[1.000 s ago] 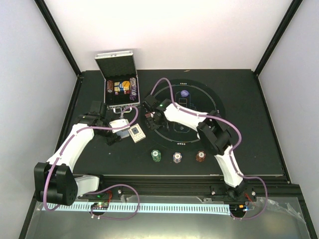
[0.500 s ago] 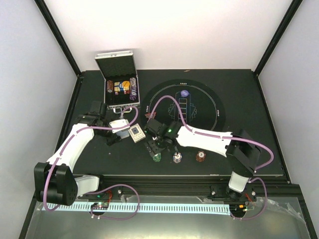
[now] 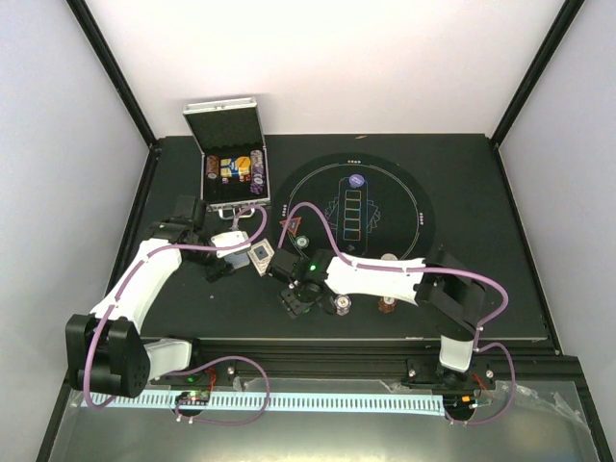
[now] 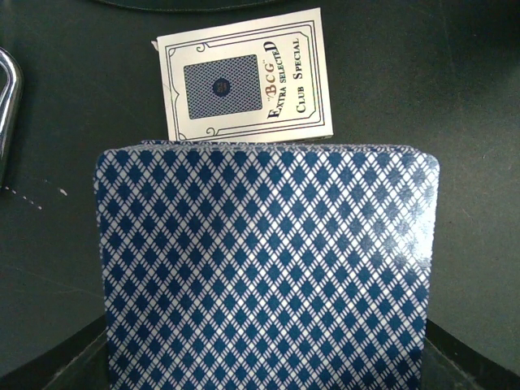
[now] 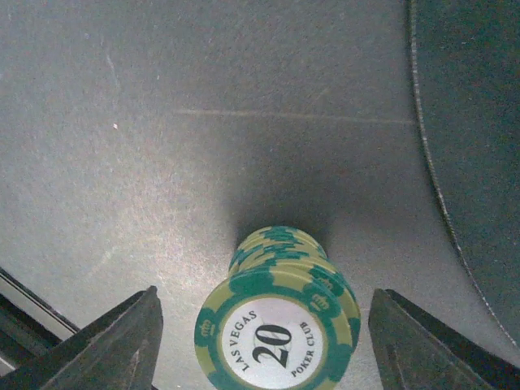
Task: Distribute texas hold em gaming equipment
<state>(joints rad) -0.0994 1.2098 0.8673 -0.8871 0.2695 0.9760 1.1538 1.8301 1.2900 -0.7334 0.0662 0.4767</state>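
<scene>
**A:** Between the fingers of the right gripper [image 5: 266,296], what is recorded?

**B:** A green chip stack [image 5: 276,325], upright on the bare table. The jaws are held wide to either side and nothing is touched. Just right of that gripper, a white chip stack [image 3: 342,304] and a brown-red chip stack [image 3: 387,304] are set in the same row.

**A:** And the left gripper [image 3: 221,254]?

**B:** It is closed on a deck of cards [image 4: 264,268], blue-patterned back up. A card box [image 4: 244,77] is laid just beyond the deck's far edge.

**A:** Progress?

**B:** Judged partial. A blue button [image 3: 357,180] is placed on the mat [image 3: 409,207] and a red triangle token [image 3: 289,228] at its rim. No cards are seen dealt, and chips are left in the open case [image 3: 223,120] beyond the left gripper.

**A:** What is obscured?

**B:** The left fingers are hidden behind the deck, and its thickness cannot be told. From above, the green stack is covered by the right wrist.
</scene>
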